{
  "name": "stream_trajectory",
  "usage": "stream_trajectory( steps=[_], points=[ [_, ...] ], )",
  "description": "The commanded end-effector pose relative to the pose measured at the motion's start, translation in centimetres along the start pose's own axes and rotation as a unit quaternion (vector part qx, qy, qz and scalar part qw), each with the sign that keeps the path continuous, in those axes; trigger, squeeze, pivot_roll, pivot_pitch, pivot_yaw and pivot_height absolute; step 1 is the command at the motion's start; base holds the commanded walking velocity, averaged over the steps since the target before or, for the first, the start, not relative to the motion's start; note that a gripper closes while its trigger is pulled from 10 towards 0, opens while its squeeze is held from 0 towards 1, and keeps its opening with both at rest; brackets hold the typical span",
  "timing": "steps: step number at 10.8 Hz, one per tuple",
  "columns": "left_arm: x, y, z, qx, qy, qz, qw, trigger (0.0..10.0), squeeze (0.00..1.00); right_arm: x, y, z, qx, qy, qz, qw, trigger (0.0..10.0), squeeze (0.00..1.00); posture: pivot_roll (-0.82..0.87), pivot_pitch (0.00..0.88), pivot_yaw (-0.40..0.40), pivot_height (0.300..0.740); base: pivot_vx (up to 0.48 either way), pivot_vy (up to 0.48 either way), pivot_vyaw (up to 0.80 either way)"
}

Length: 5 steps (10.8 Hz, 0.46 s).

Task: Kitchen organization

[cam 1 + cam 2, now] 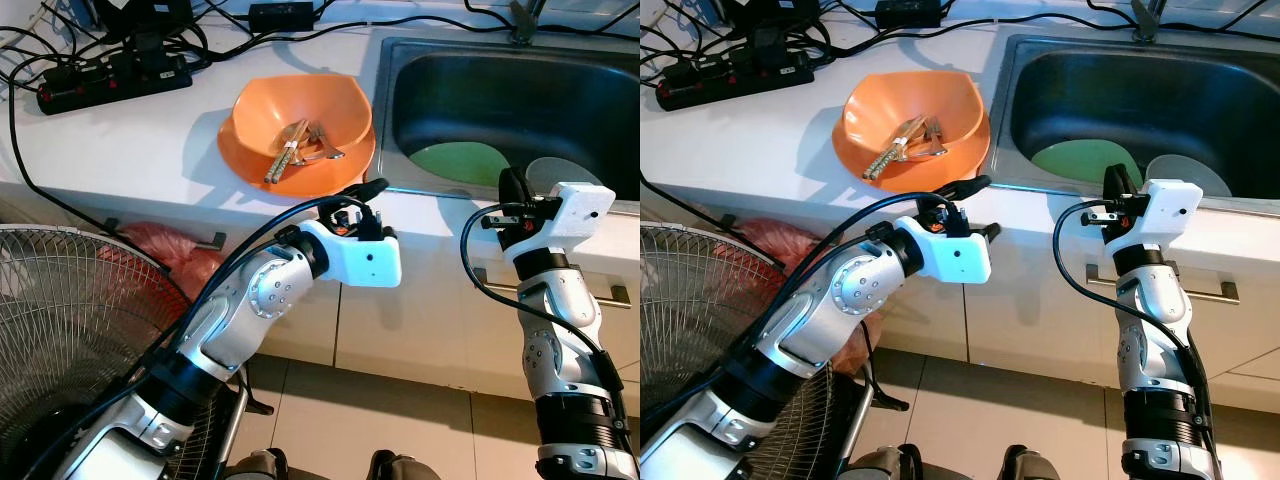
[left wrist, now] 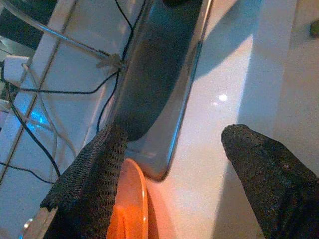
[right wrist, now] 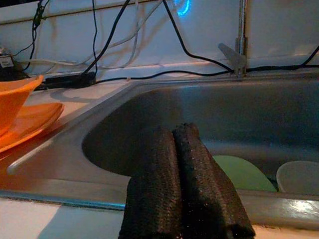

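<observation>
The left gripper [image 1: 362, 200] hovers at the near edge of the white counter [image 1: 150, 140], just near and right of the orange plate [image 1: 352, 160]. Its two black fingers [image 2: 84, 184] are spread wide with nothing between them, and in the left wrist view the rim of the orange plate shows just beside one finger. The silver left arm reaches in from the near left.

The right gripper [image 1: 512, 187] is held level at the near rim of the steel sink [image 1: 400, 100], on the right side of the scene. Its fingers [image 3: 199, 189] are pressed together and hold nothing, pointing across the basin toward the far wall.

On the orange plate sits an orange bowl [image 1: 300, 105], and inside the bowl lies a bundle of utensils [image 1: 295, 148], wooden and metal pieces leaning across each other; their exact kinds are hard to tell. Plate and bowl rest on the counter just left of the sink.

In the sink's basin lie a green plate [image 1: 455, 162] and, to its right, a pale translucent dish [image 1: 555, 172], partly hidden behind the right gripper.

At the far left of the counter sits a black power strip [image 1: 110, 80] amid tangled black cables [image 1: 60, 30]. A fan grille [image 1: 70, 320] stands at the near left, with a red bag [image 1: 170, 250] behind it, below the counter.
</observation>
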<state>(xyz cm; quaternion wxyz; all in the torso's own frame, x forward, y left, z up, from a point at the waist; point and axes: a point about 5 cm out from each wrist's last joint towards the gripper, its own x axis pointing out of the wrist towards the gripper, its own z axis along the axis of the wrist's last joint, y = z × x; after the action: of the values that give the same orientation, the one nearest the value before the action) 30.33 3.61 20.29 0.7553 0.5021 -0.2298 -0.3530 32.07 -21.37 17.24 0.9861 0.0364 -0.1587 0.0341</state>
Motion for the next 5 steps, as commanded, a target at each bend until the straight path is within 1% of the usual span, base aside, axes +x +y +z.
stream_trajectory(
  steps=[1,2,3,5],
  points=[
    [-0.1,-0.6,-0.1,-0.022,-0.005,0.002,1.0,10.0,0.0,-1.1,0.1,-2.4,0.016,0.057,-0.005,0.998,10.0,0.0,0.03,0.161,0.066,0.74,0.0,0.0,0.0],
    [-0.1,-0.8,0.1,-0.024,-0.015,0.002,1.0,10.0,0.0,-1.1,0.1,-2.4,0.016,0.057,-0.005,0.998,10.0,0.0,0.03,0.161,0.066,0.74,0.0,0.0,0.0],
    [0.0,-0.8,0.8,-0.034,-0.036,0.01,0.999,10.0,0.0,-1.0,0.1,-2.4,0.016,0.057,-0.005,0.998,10.0,0.0,0.03,0.16,0.064,0.74,0.0,0.0,0.0],
    [0.2,-0.3,1.8,-0.045,-0.067,0.034,0.996,10.0,0.0,-1.0,0.2,-2.5,0.017,0.057,-0.004,0.998,10.0,0.0,0.04,0.164,0.062,0.74,0.0,0.0,0.0]
  ],
)
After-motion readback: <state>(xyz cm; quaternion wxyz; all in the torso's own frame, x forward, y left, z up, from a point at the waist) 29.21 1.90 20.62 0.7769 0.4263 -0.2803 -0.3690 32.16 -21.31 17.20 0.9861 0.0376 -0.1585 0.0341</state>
